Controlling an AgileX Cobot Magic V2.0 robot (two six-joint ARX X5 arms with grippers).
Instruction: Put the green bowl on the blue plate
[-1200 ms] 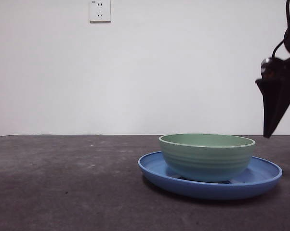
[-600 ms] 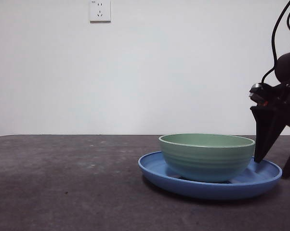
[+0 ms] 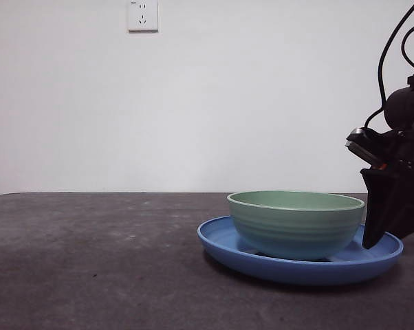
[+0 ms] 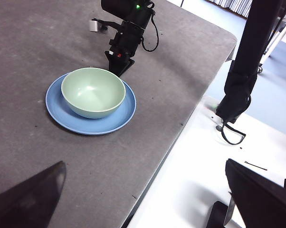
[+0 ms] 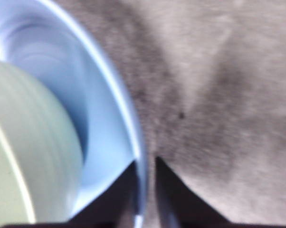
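Note:
The pale green bowl [image 3: 295, 223] [image 4: 93, 92] [image 5: 33, 142] sits upright inside the wide blue plate [image 3: 221, 240] [image 4: 57, 111] [image 5: 100, 95], right of the table's middle in the front view. My right gripper [image 3: 370, 244] [image 4: 119, 70] [image 5: 145, 164] is down at the plate's right edge. Its jaws are drawn close with the plate's rim between them, clear of the bowl. The right wrist view is blurred. My left gripper [image 4: 144, 163] hangs high over the table's edge, open, with nothing between its jaws.
The dark grey table [image 3: 90, 261] runs wide to the left of the plate. Its edge [image 4: 181, 137] drops to a white surface where a black arm base [image 4: 243, 71] stands. A wall socket [image 3: 142, 15] is on the back wall.
The right gripper came down from the upper right to the plate's right rim, and its spread jaws closed on the rim. Bowl and plate have not moved.

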